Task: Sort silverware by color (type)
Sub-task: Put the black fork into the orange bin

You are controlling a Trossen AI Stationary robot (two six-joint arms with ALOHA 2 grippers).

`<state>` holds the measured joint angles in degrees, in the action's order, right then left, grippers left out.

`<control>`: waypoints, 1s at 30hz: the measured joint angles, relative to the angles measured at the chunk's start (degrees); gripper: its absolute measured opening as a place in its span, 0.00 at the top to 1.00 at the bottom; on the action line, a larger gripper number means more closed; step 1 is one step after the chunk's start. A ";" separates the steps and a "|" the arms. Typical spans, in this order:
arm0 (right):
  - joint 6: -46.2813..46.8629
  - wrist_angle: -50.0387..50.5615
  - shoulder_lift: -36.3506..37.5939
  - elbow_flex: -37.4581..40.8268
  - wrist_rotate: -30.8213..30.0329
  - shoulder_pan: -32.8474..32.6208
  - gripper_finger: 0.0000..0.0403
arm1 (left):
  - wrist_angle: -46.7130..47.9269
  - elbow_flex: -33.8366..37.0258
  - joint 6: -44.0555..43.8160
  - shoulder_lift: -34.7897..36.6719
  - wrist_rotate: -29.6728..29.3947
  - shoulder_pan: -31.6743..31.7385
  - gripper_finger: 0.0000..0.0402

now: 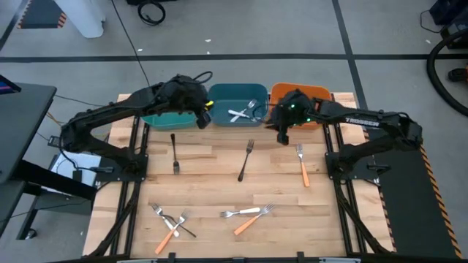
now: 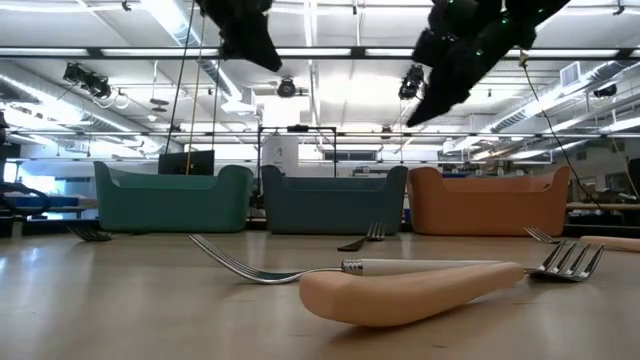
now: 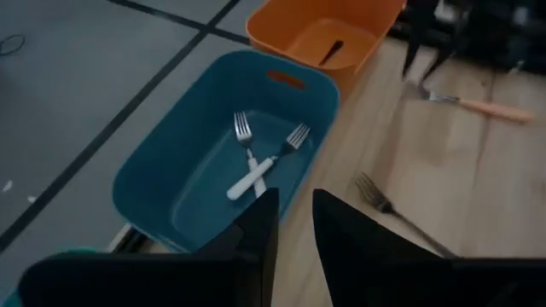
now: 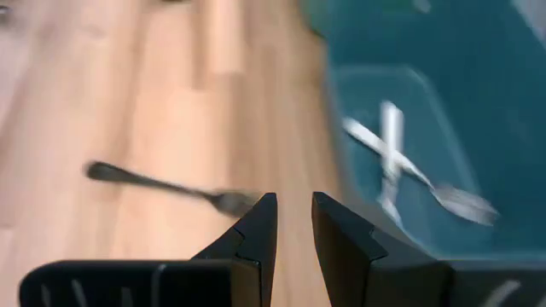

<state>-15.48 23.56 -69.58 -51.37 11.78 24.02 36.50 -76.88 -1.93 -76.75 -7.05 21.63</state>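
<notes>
So far I have 2 white-handled forks [image 1: 241, 113] in the blue bin [image 1: 219, 93] beside my left end effector [image 1: 204, 117], slightly parted, empty; roughly 8 forks [image 1: 245, 161] wait on the table [image 1: 212, 183]. Right end effector [image 1: 282, 137] likewise.

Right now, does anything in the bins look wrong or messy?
Not really. Two white-handled forks lie crossed in the blue bin. One dark utensil lies in the orange bin, which may be a mismatch.
</notes>
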 joint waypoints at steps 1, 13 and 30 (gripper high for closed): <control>-0.52 -1.27 -1.12 0.00 0.53 -0.90 0.79 | 0.55 -0.02 -0.73 0.56 0.04 -0.32 0.79; -12.02 -14.31 -16.28 0.02 10.79 -8.16 0.79 | 13.46 -0.04 -5.10 1.64 -0.13 -1.70 0.80; -25.29 -23.94 -31.43 0.02 10.81 -11.56 0.79 | 13.28 -0.04 -7.77 1.64 -0.03 -1.73 0.80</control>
<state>-40.77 -0.38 -101.01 -51.35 22.59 12.46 49.78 -76.93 -9.70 -75.11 -7.07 19.90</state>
